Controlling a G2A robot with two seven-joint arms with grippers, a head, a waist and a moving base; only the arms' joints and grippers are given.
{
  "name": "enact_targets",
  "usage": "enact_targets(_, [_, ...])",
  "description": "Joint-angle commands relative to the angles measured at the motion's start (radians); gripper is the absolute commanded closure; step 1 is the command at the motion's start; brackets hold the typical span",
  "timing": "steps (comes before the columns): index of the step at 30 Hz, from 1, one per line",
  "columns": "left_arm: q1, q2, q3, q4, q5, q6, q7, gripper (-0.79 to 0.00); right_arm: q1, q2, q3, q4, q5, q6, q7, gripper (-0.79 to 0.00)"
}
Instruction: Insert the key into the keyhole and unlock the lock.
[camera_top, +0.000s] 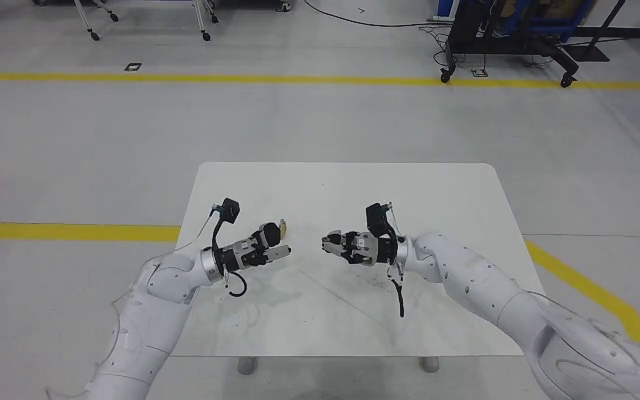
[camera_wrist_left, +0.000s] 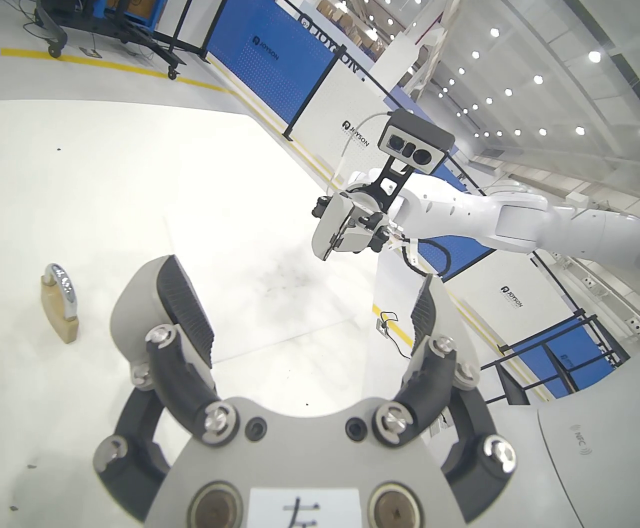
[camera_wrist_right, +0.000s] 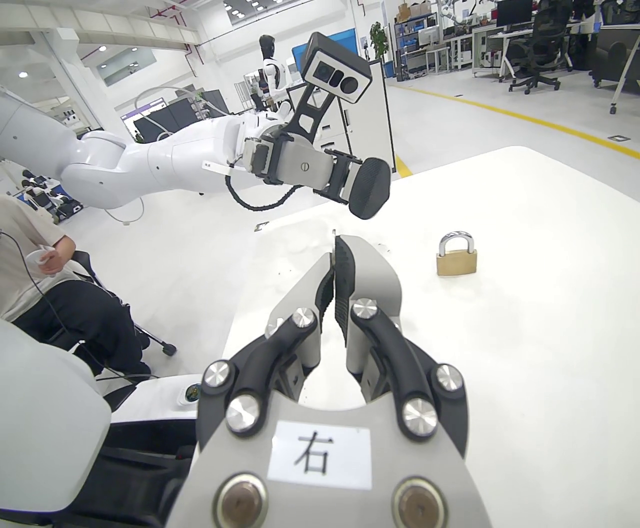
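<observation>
While the right gripper (camera_wrist_right: 334, 250) is being held pinched, the lock (camera_wrist_left: 60, 310) at far left is being left untouched by the wide left gripper (camera_wrist_left: 300, 275).

One padlock (camera_wrist_right: 457, 260), one table (camera_top: 420, 195), two pincers: left pincer (camera_wrist_left: 300, 280), right pincer (camera_wrist_right: 335, 250).

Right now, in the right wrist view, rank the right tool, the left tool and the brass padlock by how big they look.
1. Grey right tool, nearest the camera, so inflated.
2. Grey, black-padded left tool.
3. Small brass padlock with silver shackle.
</observation>
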Motion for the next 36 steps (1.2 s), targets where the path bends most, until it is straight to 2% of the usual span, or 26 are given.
enact_targets(1, [0.007, 0.000, 0.004, -0.005, -0.016, 0.009, 0.023, -0.785, 0.000, 0.000, 0.000, 0.000, 0.001, 0.000, 0.000, 0.000])
enact_targets(4, [0.004, 0.003, 0.018, 0.008, -0.047, -0.034, 0.010, -0.785, -0.023, -0.001, 0.010, -0.020, 0.047, 0.000, 0.043, 0.000])
enact_targets(8, [-0.020, 0.005, 0.052, 0.037, -0.077, -0.071, -0.032, -0.785, -0.041, -0.002, 0.007, -0.052, 0.187, 0.000, 0.116, 0.000])
enact_targets(12, [-0.052, 0.006, 0.118, 0.066, -0.165, -0.060, -0.062, -0.354, -0.041, -0.004, -0.006, -0.068, 0.354, 0.000, 0.215, 0.000])
enact_targets(17, [-0.097, 0.016, 0.198, 0.104, -0.240, -0.044, -0.077, -0.336, -0.027, -0.012, -0.018, -0.068, 0.529, 0.000, 0.353, 0.000])
enact_targets(19, [-0.114, 0.020, 0.223, 0.120, -0.255, -0.048, -0.074, -0.283, -0.022, -0.016, -0.017, -0.062, 0.582, 0.000, 0.397, 0.000])
enact_targets(22, [-0.135, 0.027, 0.256, 0.143, -0.272, -0.057, -0.065, -0.252, -0.018, -0.022, -0.012, -0.056, 0.643, 0.000, 0.452, 0.000])
enact_targets(25, [-0.153, 0.032, 0.285, 0.163, -0.292, -0.064, -0.058, -0.169, -0.017, -0.028, -0.006, -0.048, 0.687, 0.000, 0.502, 0.000])
enact_targets(32, [-0.186, 0.045, 0.349, 0.193, -0.371, -0.068, -0.053, -0.145, -0.018, -0.044, 0.016, -0.032, 0.757, 0.000, 0.593, 0.000])
enact_targets(34, [-0.195, 0.048, 0.368, 0.197, -0.415, -0.061, -0.061, -0.009, -0.019, -0.049, 0.021, -0.025, 0.773, 0.000, 0.620, 0.000])
enact_targets(36, [-0.207, 0.052, 0.385, 0.203, -0.442, -0.055, -0.067, 0.000, -0.020, -0.055, 0.027, -0.018, 0.788, 0.000, 0.645, 0.000])
